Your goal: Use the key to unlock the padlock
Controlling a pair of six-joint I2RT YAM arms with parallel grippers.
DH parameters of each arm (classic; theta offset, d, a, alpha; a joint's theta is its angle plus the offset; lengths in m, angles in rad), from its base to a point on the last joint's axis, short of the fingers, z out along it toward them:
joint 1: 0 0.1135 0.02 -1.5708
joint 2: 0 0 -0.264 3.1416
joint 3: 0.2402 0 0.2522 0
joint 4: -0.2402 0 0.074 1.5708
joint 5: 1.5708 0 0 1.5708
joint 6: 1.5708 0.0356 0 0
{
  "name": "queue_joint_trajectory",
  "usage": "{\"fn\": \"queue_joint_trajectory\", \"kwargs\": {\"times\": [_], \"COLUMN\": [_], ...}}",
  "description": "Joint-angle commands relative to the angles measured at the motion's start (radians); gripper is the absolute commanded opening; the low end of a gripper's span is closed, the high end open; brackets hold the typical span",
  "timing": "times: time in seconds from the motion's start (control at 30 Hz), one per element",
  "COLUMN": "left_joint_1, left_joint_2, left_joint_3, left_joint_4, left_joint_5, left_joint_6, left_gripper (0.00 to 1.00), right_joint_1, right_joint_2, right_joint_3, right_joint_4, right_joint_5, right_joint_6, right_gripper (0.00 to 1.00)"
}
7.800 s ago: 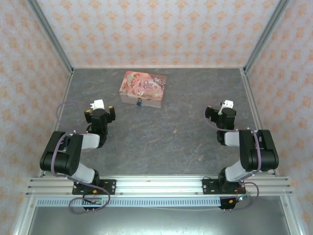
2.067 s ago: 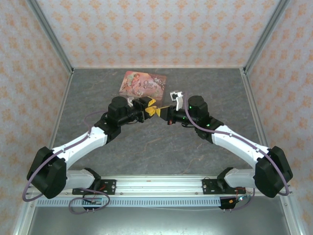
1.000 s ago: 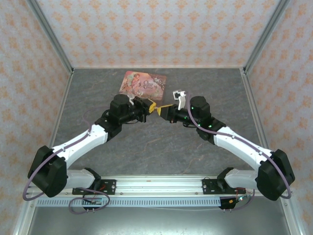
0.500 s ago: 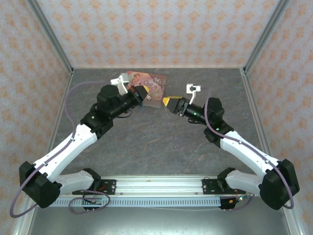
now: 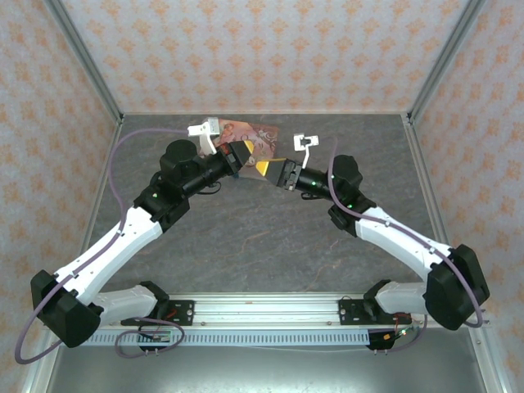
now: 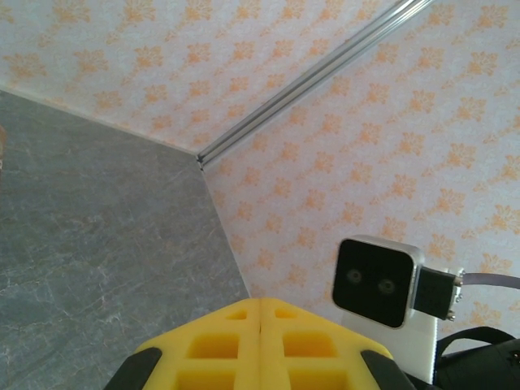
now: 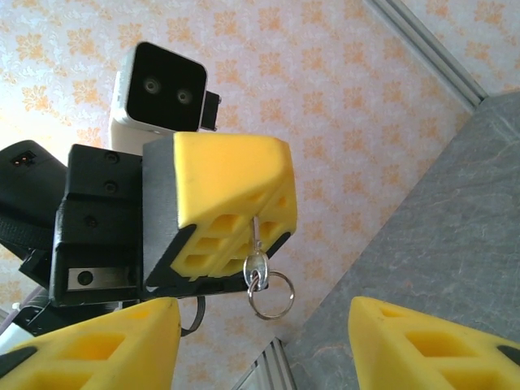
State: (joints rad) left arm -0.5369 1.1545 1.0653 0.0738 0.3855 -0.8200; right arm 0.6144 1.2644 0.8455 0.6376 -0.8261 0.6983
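Observation:
In the right wrist view, my left gripper (image 7: pixel 252 213) is shut on the key (image 7: pixel 255 252). The key's small silver head sticks out from between the yellow pads, and a thin ring (image 7: pixel 272 294) hangs from it. My right gripper (image 7: pixel 260 337) stands open facing it, a yellow finger (image 7: pixel 89 345) on each side and nothing between them. From above, the left gripper (image 5: pixel 242 155) and right gripper (image 5: pixel 264 167) meet tip to tip, raised in front of the pink tin (image 5: pixel 250 133). The left gripper's (image 6: pixel 260 302) pads are pressed together. The padlock is hidden behind the grippers.
The grey table (image 5: pixel 262 237) is walled in by patterned panels with metal corner posts (image 5: pixel 82 61). The right arm's wrist camera (image 6: pixel 378 280) sits close ahead in the left wrist view. Both arms reach diagonally inward from their bases at the near rail.
The right gripper has opened. Both grippers have shifted back toward the tin; the right one drew away to the right, then came back close to the left gripper's tip.

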Motion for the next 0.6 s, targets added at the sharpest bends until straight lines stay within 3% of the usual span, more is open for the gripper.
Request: {"fn": "queue_joint_trajectory", "kwargs": {"times": [0.0,0.23,0.57], "left_joint_1": [-0.008,-0.008,-0.009], "left_joint_2": [0.002,0.007,0.014], "left_joint_3": [0.024,0.019,0.017], "left_joint_4": [0.039,0.047,0.042], "left_joint_5": [0.014,0.015,0.010], "left_joint_6": [0.011,-0.004,-0.006], "left_gripper": [0.00,0.00,0.00], "right_joint_1": [0.007,0.012,0.015], "right_joint_2": [0.017,0.050,0.073], "right_joint_3": [0.050,0.079,0.094], "right_joint_4": [0.064,0.063,0.068], "right_joint_5": [-0.024,-0.028,-0.051], "right_joint_6": [0.011,0.019,0.028], "right_gripper": [0.53,0.45,0.23]}}
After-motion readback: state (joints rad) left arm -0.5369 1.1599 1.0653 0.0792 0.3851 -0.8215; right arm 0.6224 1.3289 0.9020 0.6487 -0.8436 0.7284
